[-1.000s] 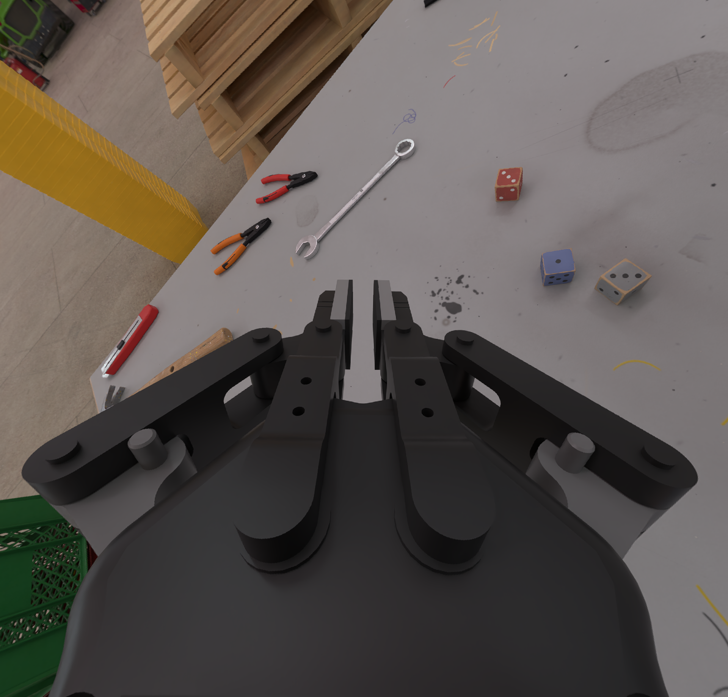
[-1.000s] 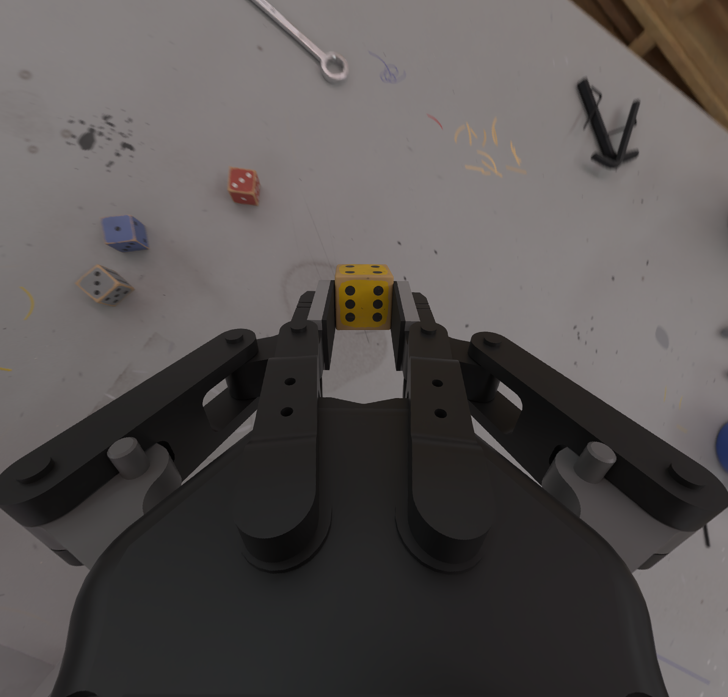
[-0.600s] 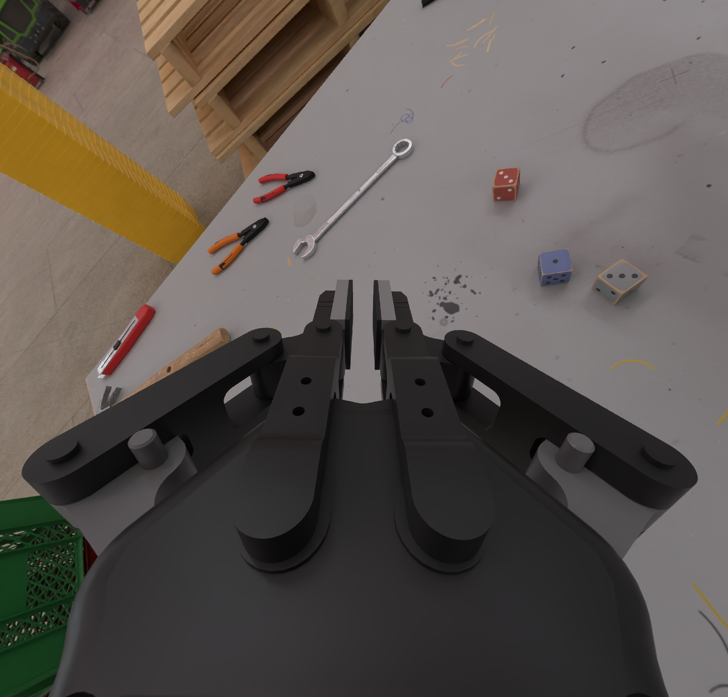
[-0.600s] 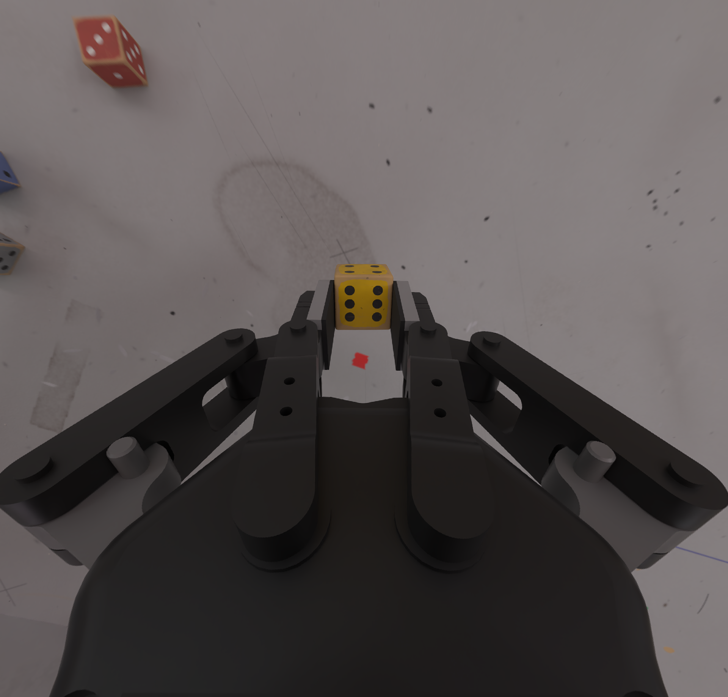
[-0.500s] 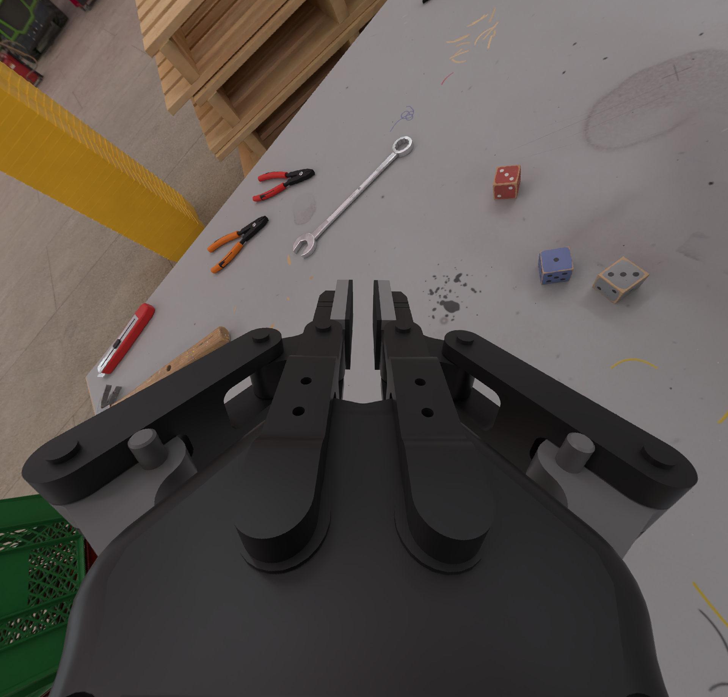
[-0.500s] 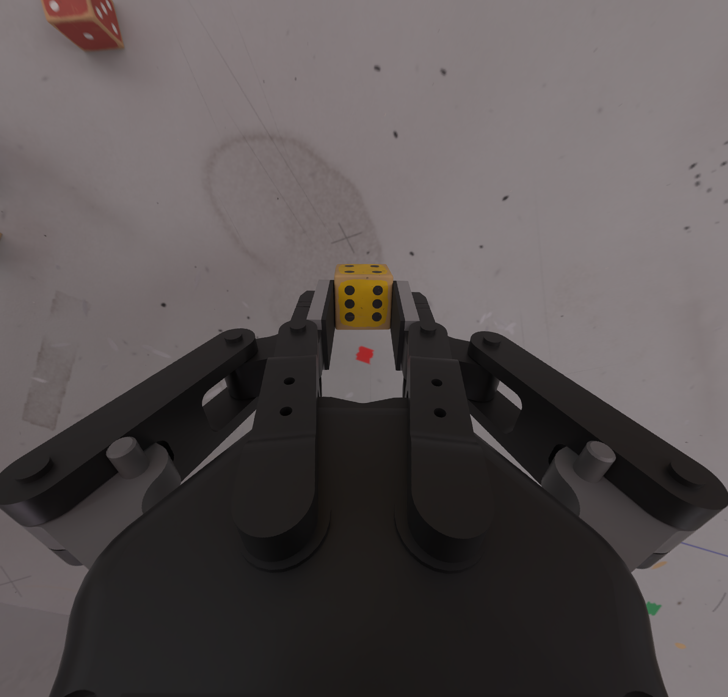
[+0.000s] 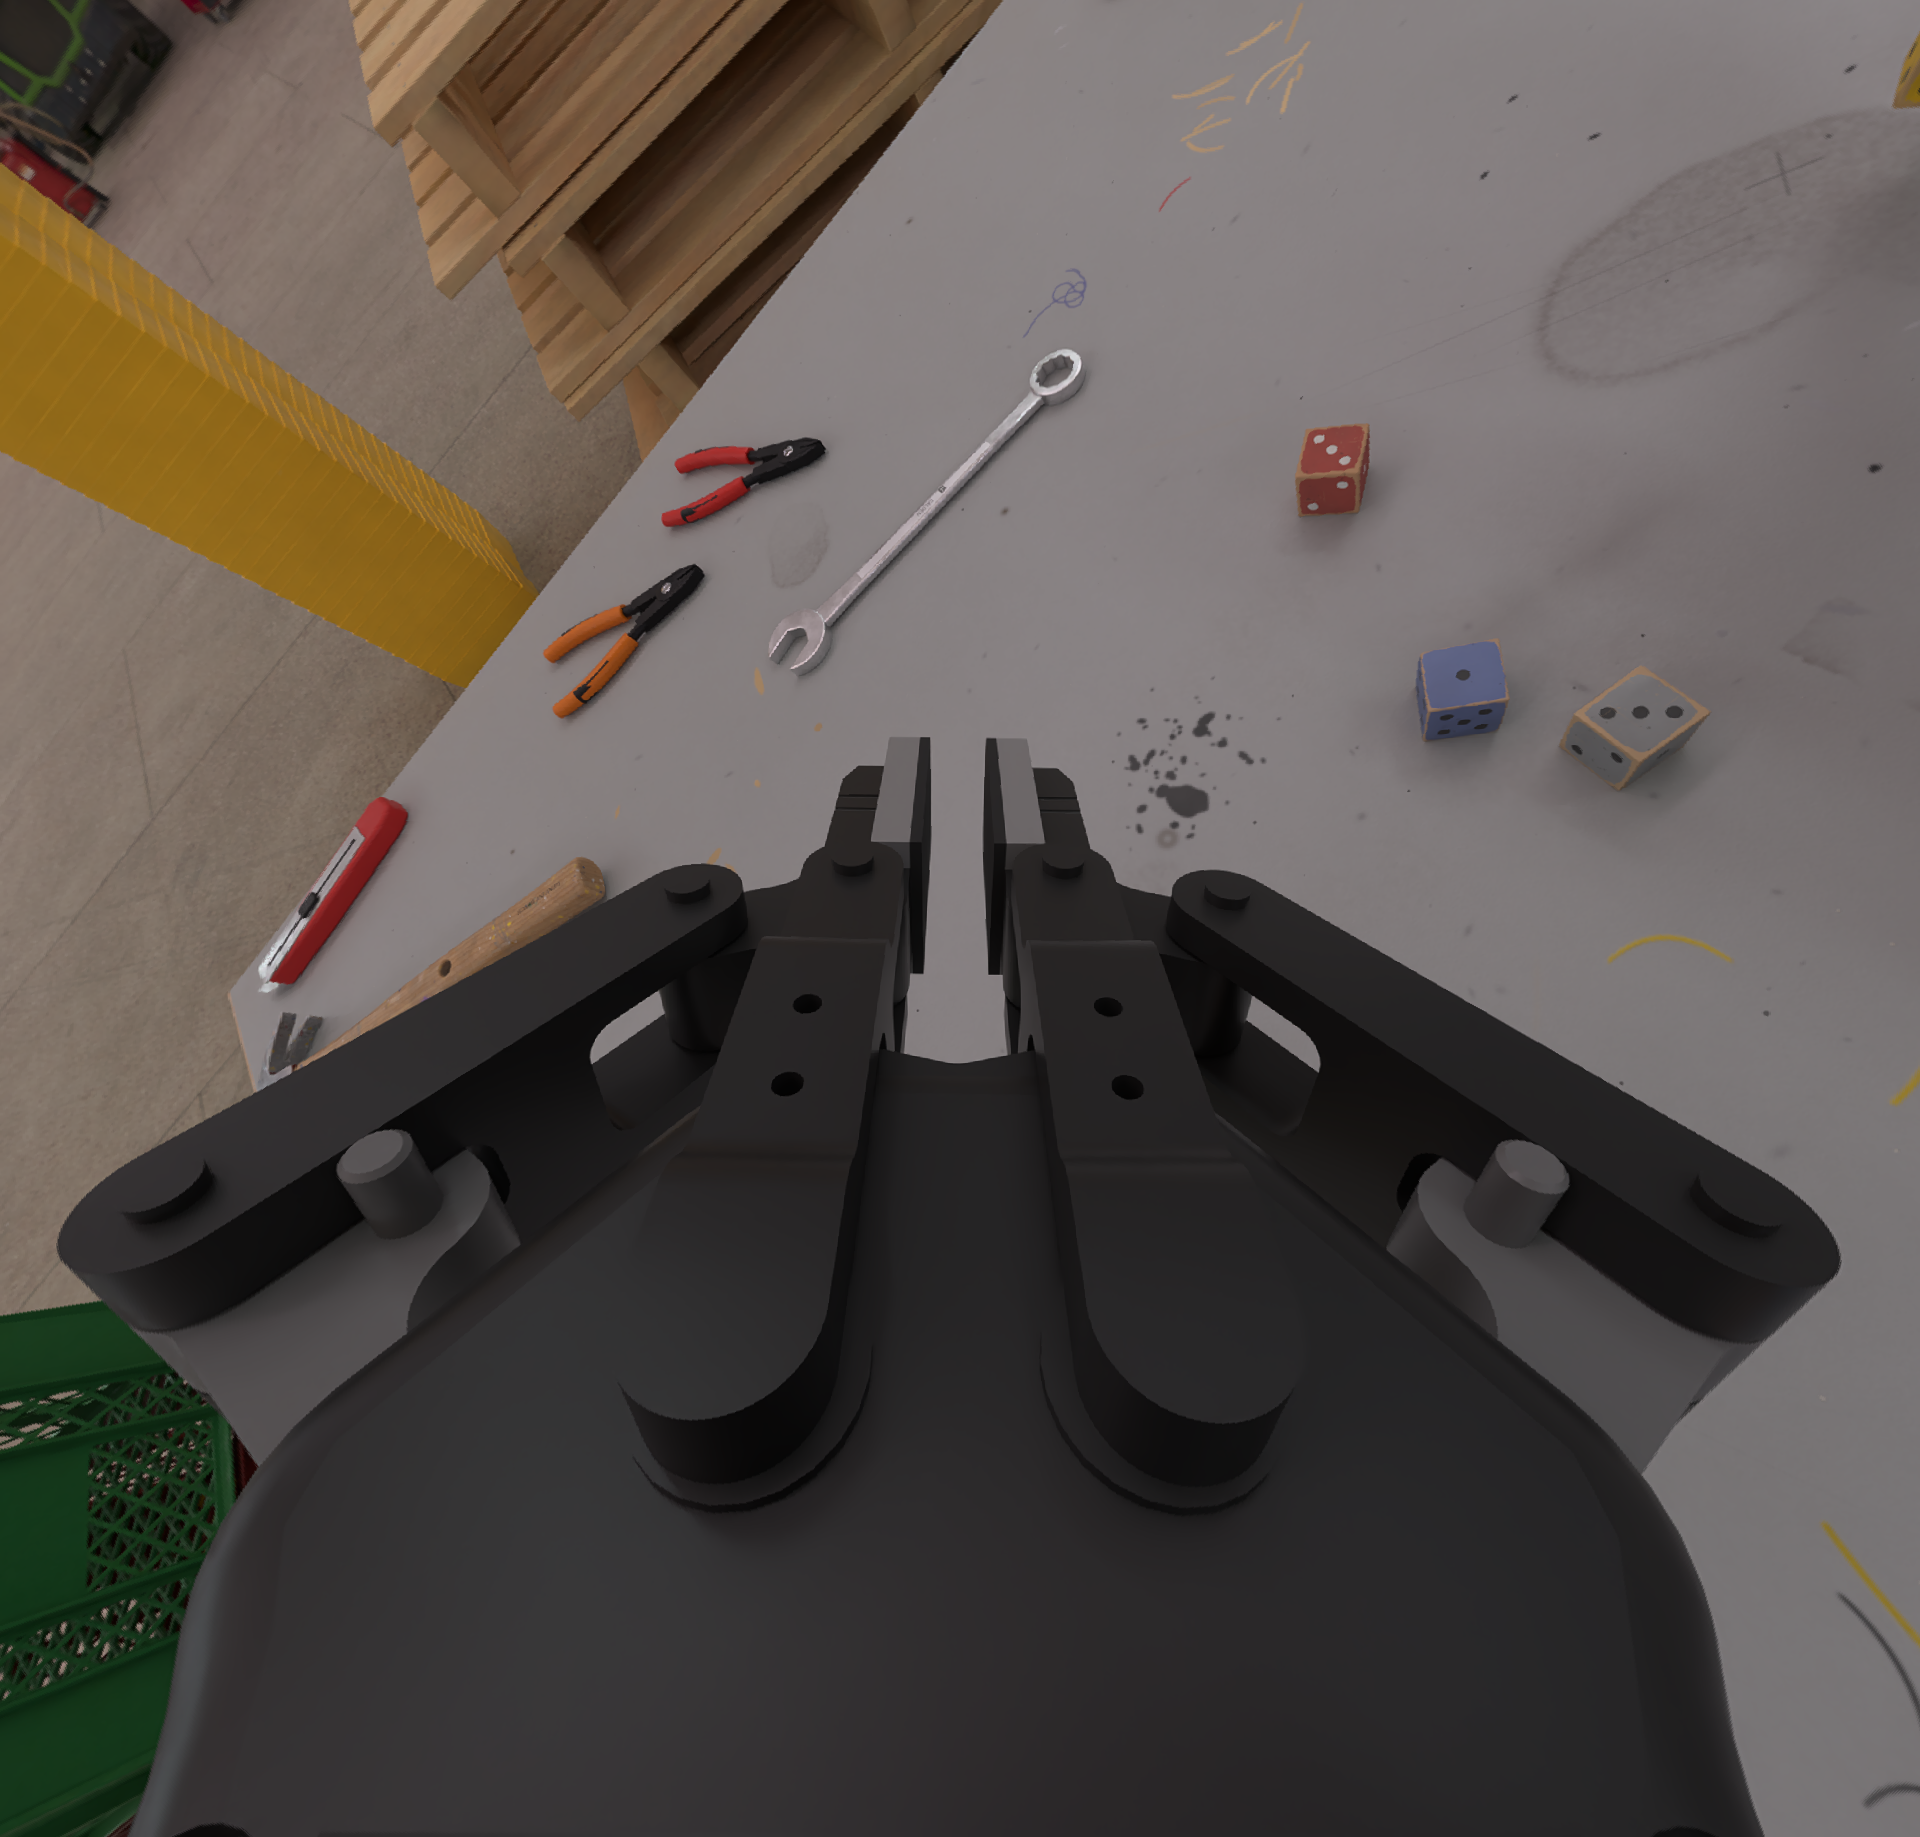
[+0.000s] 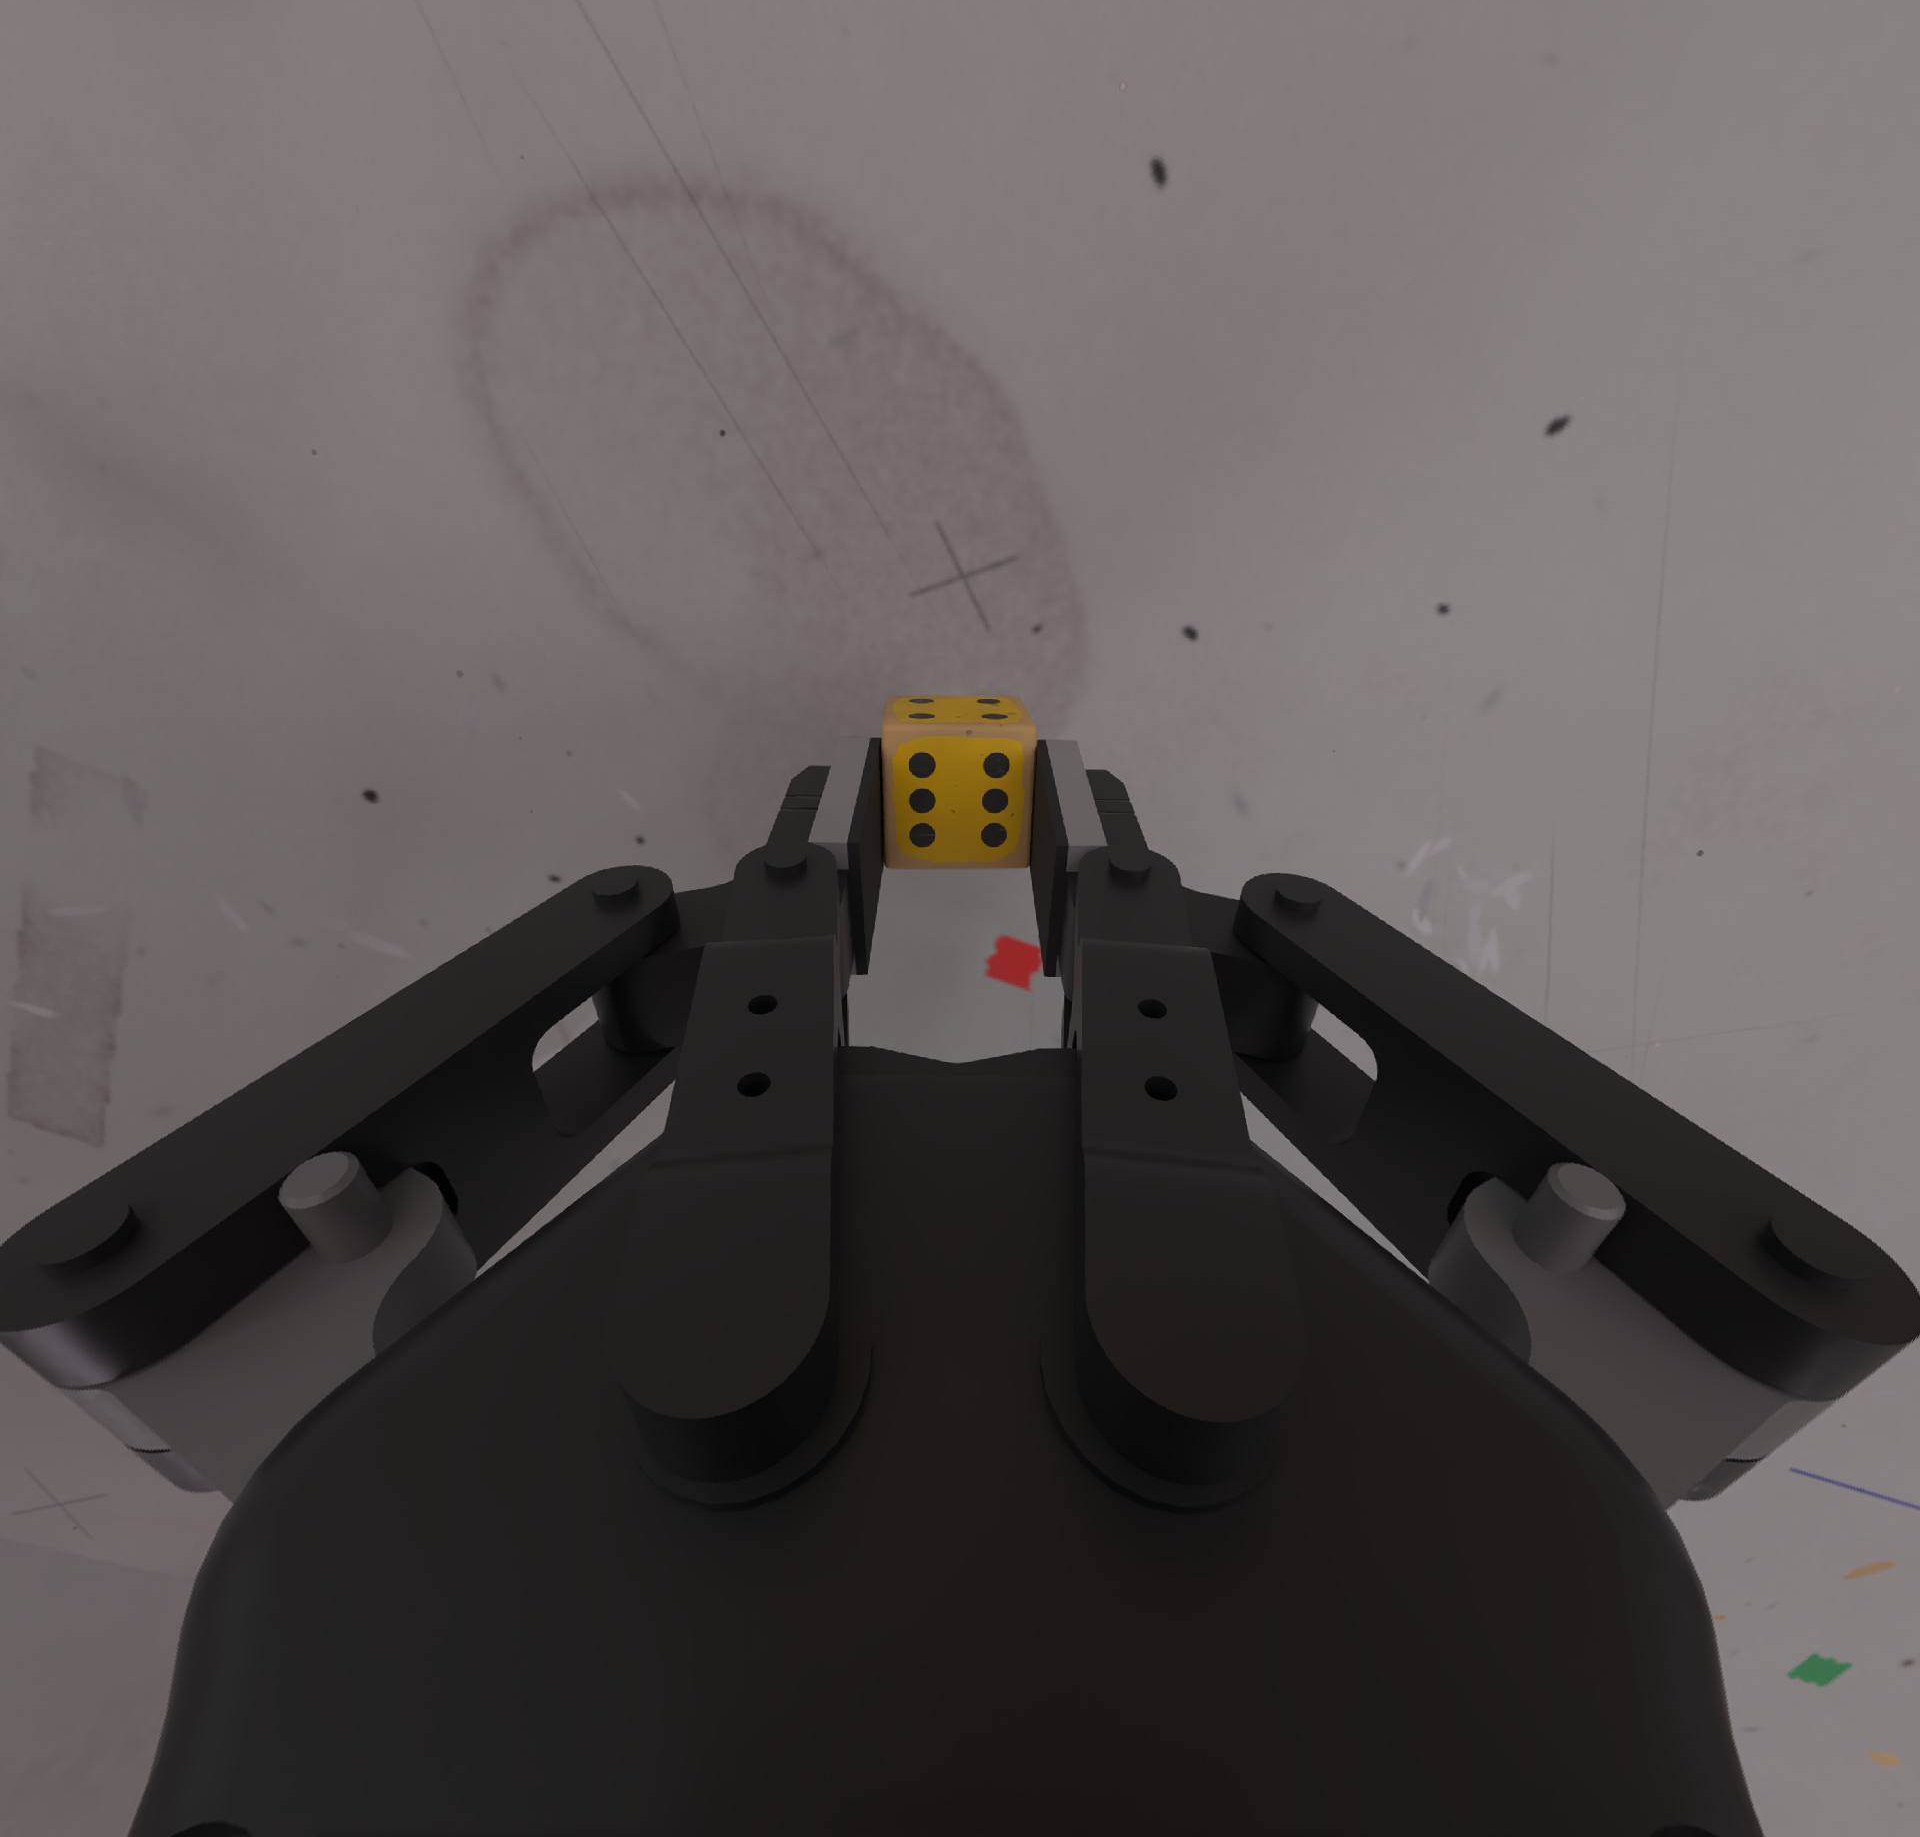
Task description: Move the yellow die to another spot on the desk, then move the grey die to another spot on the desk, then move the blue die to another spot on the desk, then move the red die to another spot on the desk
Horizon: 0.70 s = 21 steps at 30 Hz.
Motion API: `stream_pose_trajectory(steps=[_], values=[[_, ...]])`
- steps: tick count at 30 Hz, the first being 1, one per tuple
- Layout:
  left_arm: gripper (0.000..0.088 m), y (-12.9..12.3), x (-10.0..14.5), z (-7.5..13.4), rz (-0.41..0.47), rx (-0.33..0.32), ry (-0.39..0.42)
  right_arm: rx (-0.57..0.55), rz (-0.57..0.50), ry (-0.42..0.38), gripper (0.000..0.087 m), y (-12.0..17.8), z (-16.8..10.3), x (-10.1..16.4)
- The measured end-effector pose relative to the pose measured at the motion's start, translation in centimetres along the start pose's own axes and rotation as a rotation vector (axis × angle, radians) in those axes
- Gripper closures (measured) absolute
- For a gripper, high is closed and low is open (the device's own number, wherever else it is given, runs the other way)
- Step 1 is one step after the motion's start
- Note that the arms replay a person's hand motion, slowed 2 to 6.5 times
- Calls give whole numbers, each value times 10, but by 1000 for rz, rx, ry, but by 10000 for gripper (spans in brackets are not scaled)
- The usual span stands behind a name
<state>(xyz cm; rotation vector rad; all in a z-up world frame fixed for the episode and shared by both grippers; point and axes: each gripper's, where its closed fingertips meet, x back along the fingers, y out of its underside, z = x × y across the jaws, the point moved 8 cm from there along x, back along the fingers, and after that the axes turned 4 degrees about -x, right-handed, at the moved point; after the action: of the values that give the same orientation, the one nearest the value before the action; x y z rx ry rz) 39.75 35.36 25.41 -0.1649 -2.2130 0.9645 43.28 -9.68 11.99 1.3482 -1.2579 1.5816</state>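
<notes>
Centrally, right end effector pinching yellow die between its two fingertip pads, six-pip face toward the camera, four-pip face uppermost, held close over the grey bench just short of a faint oval smudge with a pencilled cross; whether touching the surface or just above it, not determinable. Small red mark on the bench between the fingers, behind the die; small green mark at lower right. Left end effector nearly pressed together with a narrow slit between the pads, gripping nothing, poised above the bench near a dark ink spatter. Ahead and to its right: red die farthest, blue die nearer, grey die just beside the blue one, apart from it. Toward the bench's left edge: spanner, red-handled pliers, orange-handled pliers, red utility knife, wooden handle. Beyond the edge: wooden pallets, yellow barrier, green crate.
</notes>
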Motion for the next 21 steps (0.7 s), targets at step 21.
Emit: stream_pose_trajectory(steps=[21], values=[[784, 1, -2, 0, -12, -4, 9, -3, -93, 33, 621, -2, 2, -20]])
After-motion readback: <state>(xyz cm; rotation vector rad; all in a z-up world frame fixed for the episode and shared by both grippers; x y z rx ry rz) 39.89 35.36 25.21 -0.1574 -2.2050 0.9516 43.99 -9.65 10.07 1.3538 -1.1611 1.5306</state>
